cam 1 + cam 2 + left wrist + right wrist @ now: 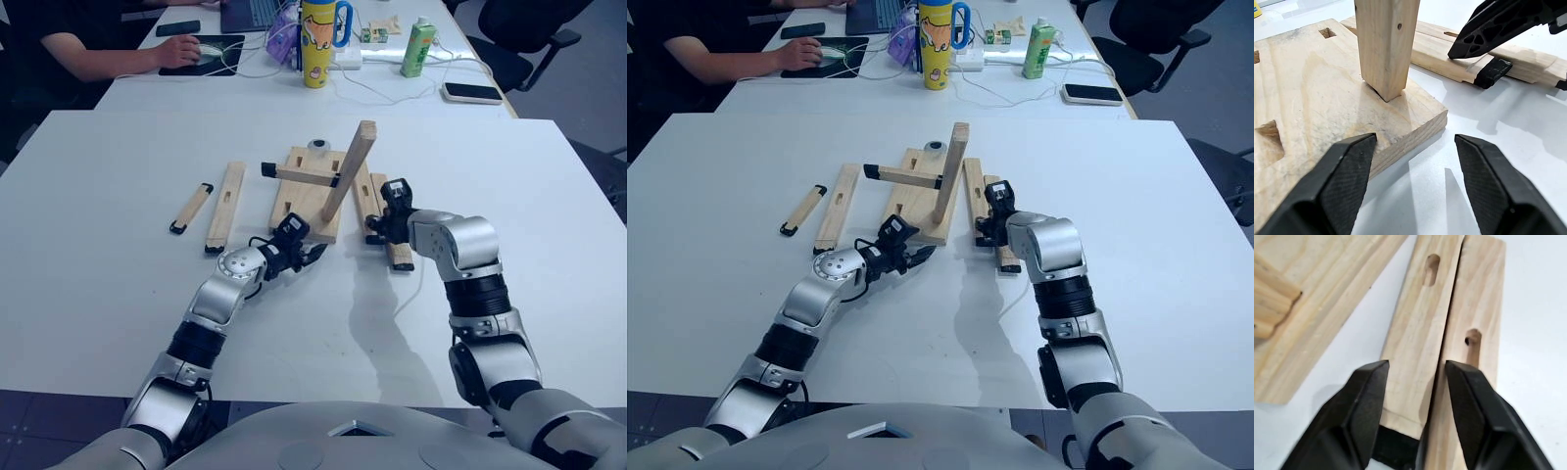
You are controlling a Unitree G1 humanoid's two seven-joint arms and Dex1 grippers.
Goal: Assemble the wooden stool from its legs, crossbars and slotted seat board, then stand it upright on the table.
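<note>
The slotted seat board [306, 201] lies flat mid-table. One leg [350, 171] stands tilted in its near right slot, and a crossbar [304, 177] juts from that leg toward the left. My left gripper [312, 253] is open, low at the board's near corner [1312, 98], just in front of the standing leg [1386, 44]. Two more legs [1415, 338] [1474, 342] lie side by side to the right of the board. My right gripper [1415, 369] is open over them, its fingers straddling the near end of the inner leg. A loose leg [225, 206] and a short crossbar [192, 208] lie left of the board.
A second table behind holds a yellow cup [318, 39], a green carton [419, 47], a phone [472, 92] and cables. A person's hand rests on a mouse pad [201, 54] there. Bare white tabletop [118, 264] spreads to the front and both sides.
</note>
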